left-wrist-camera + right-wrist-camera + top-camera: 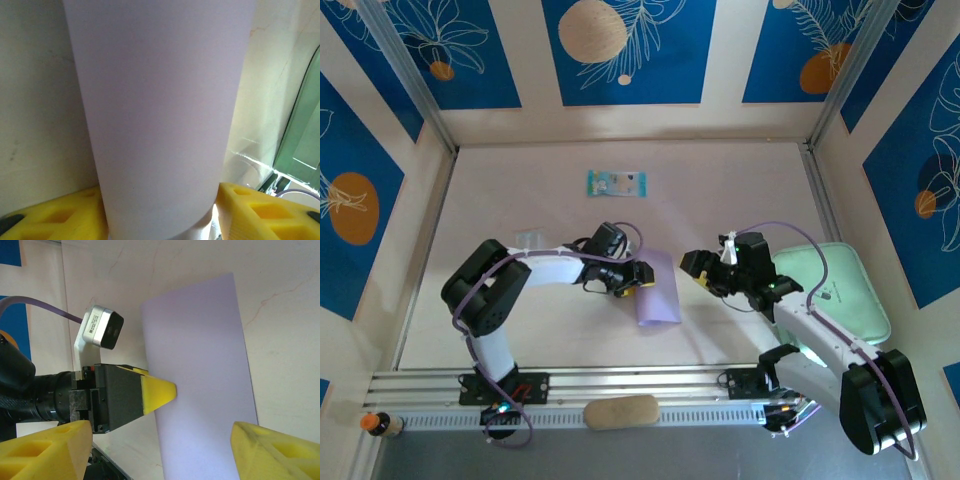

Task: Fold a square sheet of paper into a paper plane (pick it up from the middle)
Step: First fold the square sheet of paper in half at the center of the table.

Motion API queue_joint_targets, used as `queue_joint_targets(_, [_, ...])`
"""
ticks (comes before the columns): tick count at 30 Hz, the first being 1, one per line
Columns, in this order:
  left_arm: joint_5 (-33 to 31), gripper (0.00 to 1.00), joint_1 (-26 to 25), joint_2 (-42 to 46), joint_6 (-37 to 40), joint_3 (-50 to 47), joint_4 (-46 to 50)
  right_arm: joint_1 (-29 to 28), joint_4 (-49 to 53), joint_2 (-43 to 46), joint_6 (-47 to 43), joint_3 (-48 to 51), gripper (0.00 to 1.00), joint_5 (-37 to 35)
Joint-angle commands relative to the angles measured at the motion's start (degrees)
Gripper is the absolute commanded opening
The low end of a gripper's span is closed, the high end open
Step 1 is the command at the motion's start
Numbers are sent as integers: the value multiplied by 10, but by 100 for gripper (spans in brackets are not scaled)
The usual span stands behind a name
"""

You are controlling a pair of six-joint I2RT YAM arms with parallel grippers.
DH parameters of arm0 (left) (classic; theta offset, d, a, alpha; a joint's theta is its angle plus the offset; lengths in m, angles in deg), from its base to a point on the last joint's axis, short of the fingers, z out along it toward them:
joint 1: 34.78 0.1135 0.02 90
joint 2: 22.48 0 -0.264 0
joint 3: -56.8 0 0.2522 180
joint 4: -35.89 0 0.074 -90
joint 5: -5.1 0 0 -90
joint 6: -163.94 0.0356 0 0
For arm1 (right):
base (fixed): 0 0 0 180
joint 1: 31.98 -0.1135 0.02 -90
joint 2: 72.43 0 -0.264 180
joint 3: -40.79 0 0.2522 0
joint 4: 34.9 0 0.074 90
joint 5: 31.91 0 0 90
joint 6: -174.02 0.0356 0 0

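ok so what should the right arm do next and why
Probably ease the right gripper onto the edge of the sheet facing it, to pin it: its jaws stand open just short of that sheet, rolled into a tube, and the left gripper is at the opposite edge.

Left arm (545, 268) and right arm (815, 335): white links, black joint housings, a lilac cable (775, 228) looped along each. Fingers (157, 392) are yellow wedges on black blocks. Behind the jaws, a silver-and-black camera (102, 329) on a white bracket.
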Motion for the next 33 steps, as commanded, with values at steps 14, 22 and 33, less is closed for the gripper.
queue_joint_targets(14, [-100, 67, -4, 36, 119, 65, 198, -17, 18, 4, 16, 12, 74, 4])
queue_joint_targets(22, [-124, 59, -2, 60, 125, 49, 197, -33, 11, -14, 21, 12, 74, 2])
queue_joint_targets(33, [-134, 54, 12, 50, 145, 37, 216, -60, -4, -67, 25, -9, 74, -3])
